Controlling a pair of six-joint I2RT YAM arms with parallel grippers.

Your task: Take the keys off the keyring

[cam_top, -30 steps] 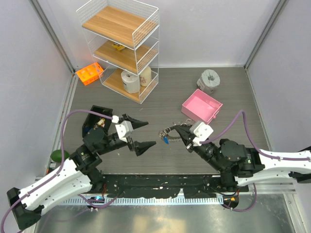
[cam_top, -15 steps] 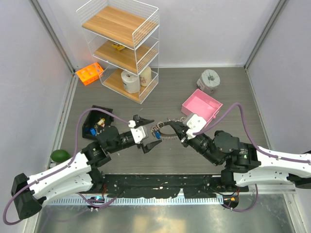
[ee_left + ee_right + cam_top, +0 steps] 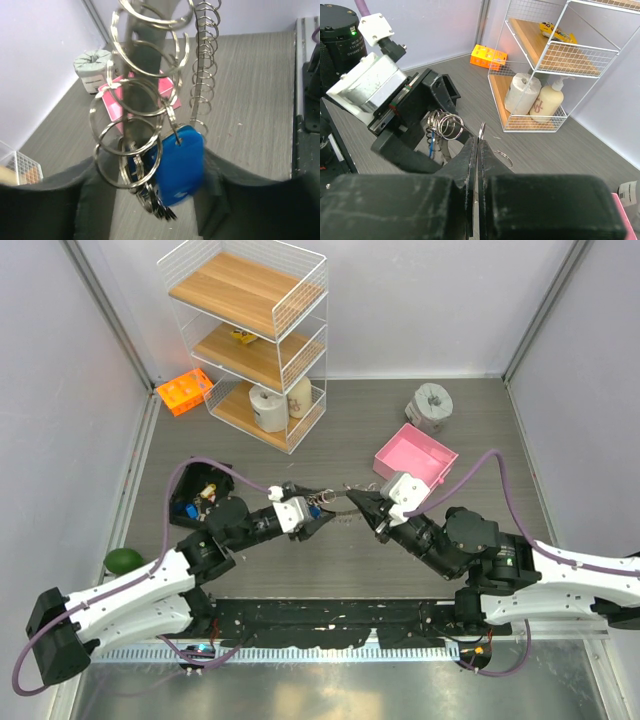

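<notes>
Top view: the keyring (image 3: 337,503) is held above the middle of the grey table (image 3: 350,430), between the two arms. The left gripper (image 3: 315,512) meets it from 9 o'clock and the right gripper (image 3: 360,502) from 3 o'clock.

Right wrist view: the right pincer's fingers are pressed together to a thin slit. A silver loop of the keyring stands up out of that slit at 12 o'clock, clamped between them.

Left wrist view: linked silver rings hang down between the left fingers (image 3: 55,200). The blue-headed key (image 3: 182,167) hangs at 6 o'clock of them, with a cluster of small silver keys (image 3: 155,207) just below it. The left pincer is narrow, its fingers flanking this bundle closely at 9 and 3 o'clock. Whether the pads actually press on the keys cannot be told.

Surroundings, read from the keyring in the top view:
- a pink tray (image 3: 415,458) lies near at 2 o'clock
- a grey roll (image 3: 432,403) lies beyond it at 1 o'clock
- a white wire shelf (image 3: 255,335) stands at 11 o'clock
- a black box (image 3: 195,495) lies at 9 o'clock
</notes>
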